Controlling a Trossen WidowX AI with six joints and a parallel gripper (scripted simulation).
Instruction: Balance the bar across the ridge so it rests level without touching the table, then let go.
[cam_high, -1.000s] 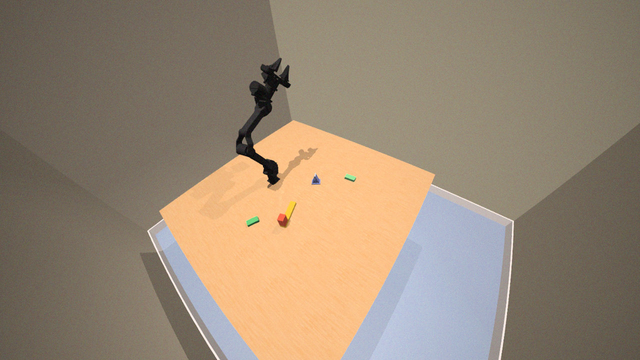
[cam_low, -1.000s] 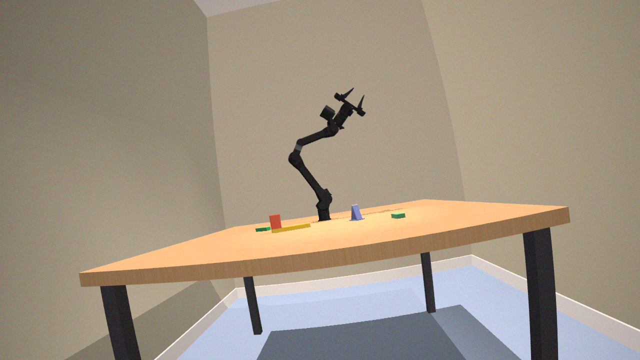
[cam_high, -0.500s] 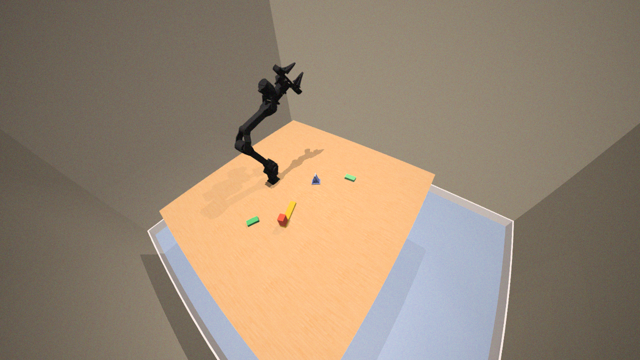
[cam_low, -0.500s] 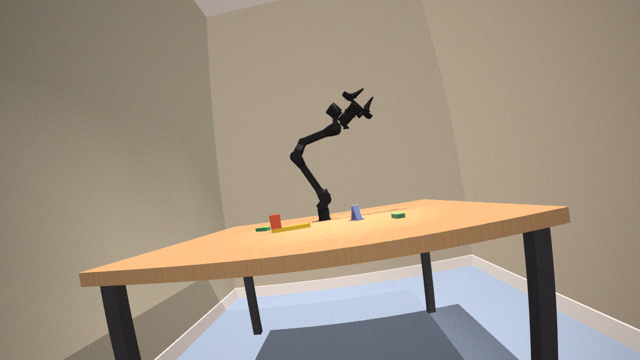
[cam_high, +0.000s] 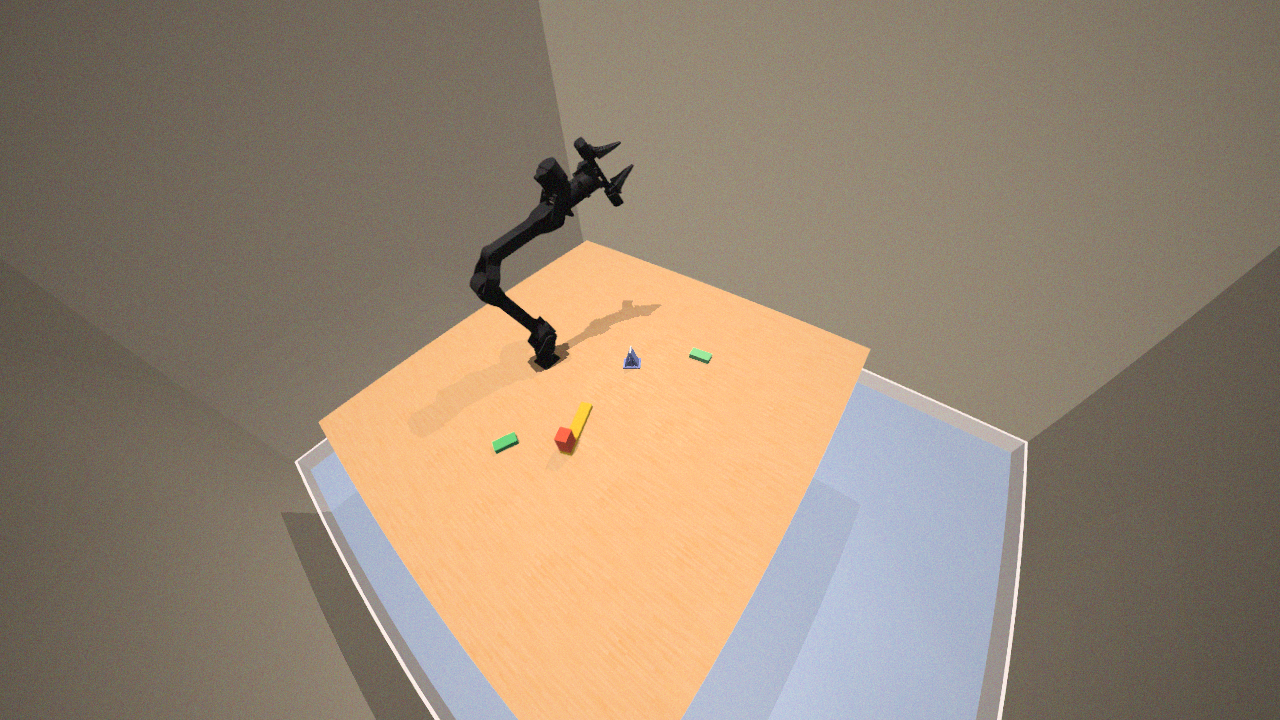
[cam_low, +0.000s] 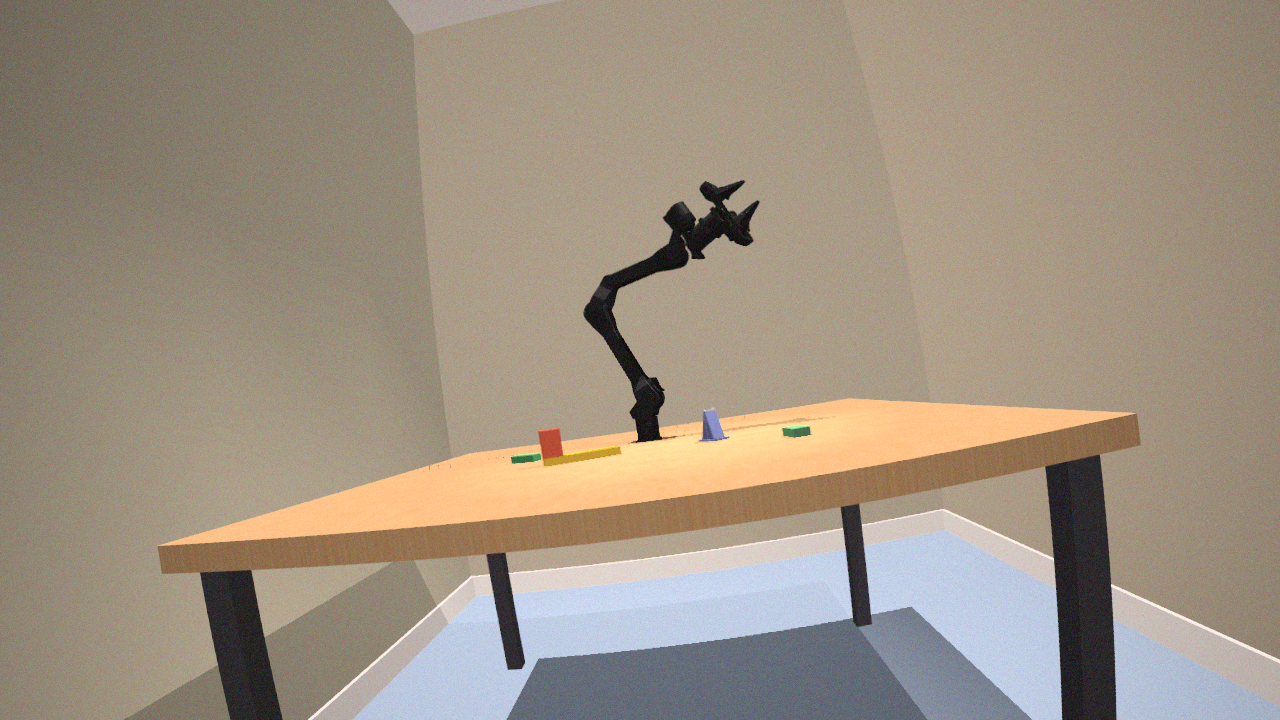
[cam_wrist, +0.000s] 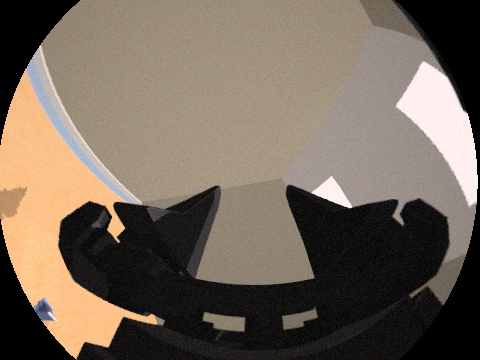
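Note:
The yellow bar (cam_high: 582, 418) (cam_low: 590, 454) lies on the table (cam_high: 626, 555) (cam_low: 644, 514). A red block (cam_high: 563, 438) (cam_low: 550, 443) stands at one end of the bar. The blue ridge (cam_high: 631, 361) (cam_low: 712, 427) (cam_wrist: 44, 308) stands on the table apart from the bar, with nothing across its top. My gripper (cam_high: 625, 154) (cam_low: 750, 192) (cam_wrist: 254, 190) is open with nothing between its fingers. It is high above the table, away from the bar and the ridge, and points outward and upward. The bar does not show in the wrist view.
One green block (cam_high: 504, 443) (cam_low: 525, 458) lies near the red block's end of the bar. Another green block (cam_high: 699, 355) (cam_low: 795, 431) lies beyond the ridge. The arm's base stands on the table near the ridge.

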